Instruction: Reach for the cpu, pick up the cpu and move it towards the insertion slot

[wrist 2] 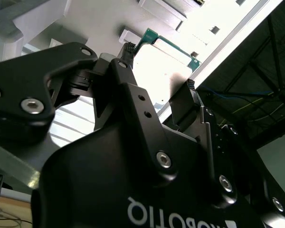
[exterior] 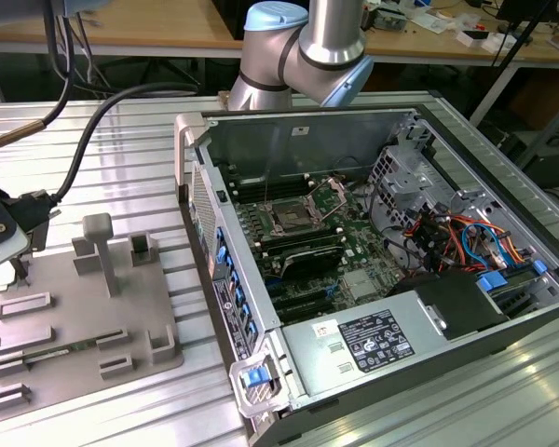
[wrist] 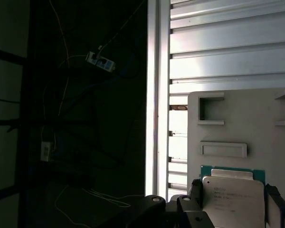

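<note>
- Step in hand, by my reading: the pickup. The gripper [wrist 2: 157,73] stands with its jaws narrow around the chip [wrist: 232,199]. Its fingers [wrist 2: 125,64] press on two opposite edges, so the chip looks gripped. Whether it is clear of its seat I cannot tell.
- Chip lies flat between the fingers, over the grey tray [wrist: 256,118] and near the tray's edge.
- Socket [exterior: 287,220] sits inside the open computer case [exterior: 298,140], to the exterior view's right of the tray and well apart from it.
- Carrying the chip across would, I judge, call for a straight lift, a level chip and clearance over the case wall.
- Tray and case rest on a ribbed metal table [exterior: 121,140]. A thick black cable [exterior: 93,130] droops over it, and wooden benches [exterior: 149,23] stand behind.
</note>
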Controlling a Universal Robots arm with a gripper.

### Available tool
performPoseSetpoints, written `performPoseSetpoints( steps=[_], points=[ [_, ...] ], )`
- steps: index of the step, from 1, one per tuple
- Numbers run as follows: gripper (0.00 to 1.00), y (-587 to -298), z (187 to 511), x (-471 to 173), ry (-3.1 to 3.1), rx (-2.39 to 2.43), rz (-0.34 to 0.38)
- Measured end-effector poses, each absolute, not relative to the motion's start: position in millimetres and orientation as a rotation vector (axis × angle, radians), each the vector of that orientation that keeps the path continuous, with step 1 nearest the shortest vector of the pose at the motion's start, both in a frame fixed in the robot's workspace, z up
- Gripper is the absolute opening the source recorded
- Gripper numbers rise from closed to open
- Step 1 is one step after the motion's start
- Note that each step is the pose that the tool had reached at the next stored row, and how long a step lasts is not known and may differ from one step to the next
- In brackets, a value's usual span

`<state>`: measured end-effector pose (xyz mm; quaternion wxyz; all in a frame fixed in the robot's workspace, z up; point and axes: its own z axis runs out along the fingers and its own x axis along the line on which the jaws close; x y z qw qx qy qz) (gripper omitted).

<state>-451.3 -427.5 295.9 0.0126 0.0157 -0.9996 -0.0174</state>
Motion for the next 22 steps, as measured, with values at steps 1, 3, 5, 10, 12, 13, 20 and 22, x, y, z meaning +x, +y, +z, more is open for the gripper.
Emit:
performPoseSetpoints(
  steps=[1, 3, 5, 10, 12, 13, 20, 22],
  points=[
    [0.55, -427.5, 296.1, -451.3, -3.116, 0.049, -0.054],
    [0.55, -427.5, 297.1, -451.3, -3.115, 0.052, -0.054],
    [0.55, -427.5, 297.4, -451.3, -3.116, 0.053, -0.054],
    [0.55, -427.5, 298.3, -451.3, -3.115, 0.062, -0.054],
    [0.55, -427.5, 298.7, -451.3, -3.115, 0.066, -0.054],
    [0.55, -427.5, 298.8, -451.3, -3.115, 0.067, -0.054],
    [0.55, -427.5, 299.1, -451.3, -3.115, 0.069, -0.054],
    [0.55, -427.5, 299.8, -451.3, -3.115, 0.070, -0.054]
  ],
)
